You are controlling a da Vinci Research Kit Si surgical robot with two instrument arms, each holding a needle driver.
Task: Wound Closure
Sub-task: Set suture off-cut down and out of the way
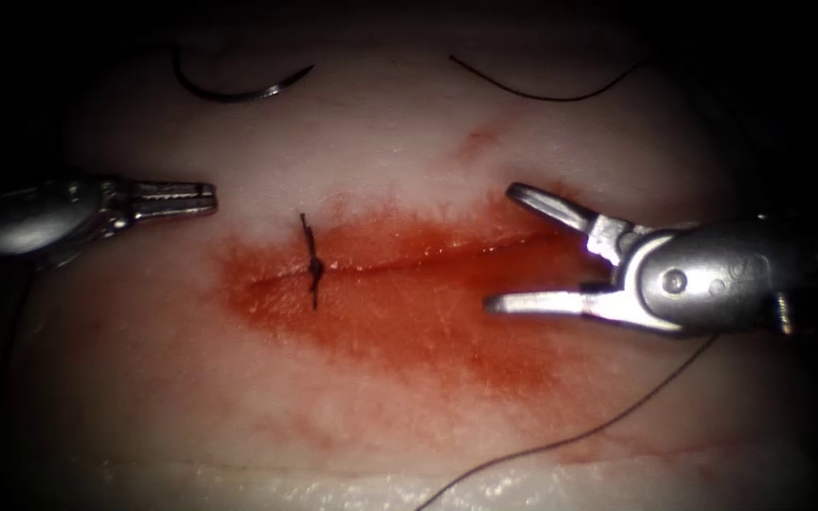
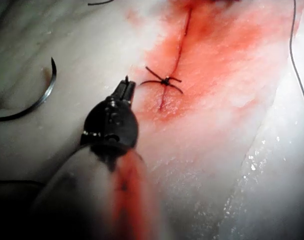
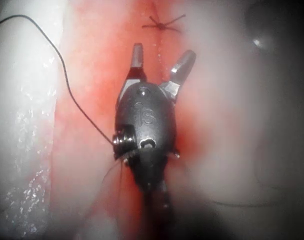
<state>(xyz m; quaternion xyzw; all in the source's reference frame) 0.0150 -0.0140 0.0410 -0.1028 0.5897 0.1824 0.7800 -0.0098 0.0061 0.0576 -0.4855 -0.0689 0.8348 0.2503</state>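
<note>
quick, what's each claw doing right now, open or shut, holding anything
Left claw: shut, holding nothing.
Right claw: open, holding nothing.
Needle: lying free on the tissue.

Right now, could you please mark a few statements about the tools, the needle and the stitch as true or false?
1. The right tool has its fingers open and holds nothing. True.
2. The left tool grips the needle. False: the needle lies free on the tissue, not in it.
3. A knotted stitch crosses the cut. True.
4. The left tool's fingers are spread wide. False: they are shut, empty.
</note>
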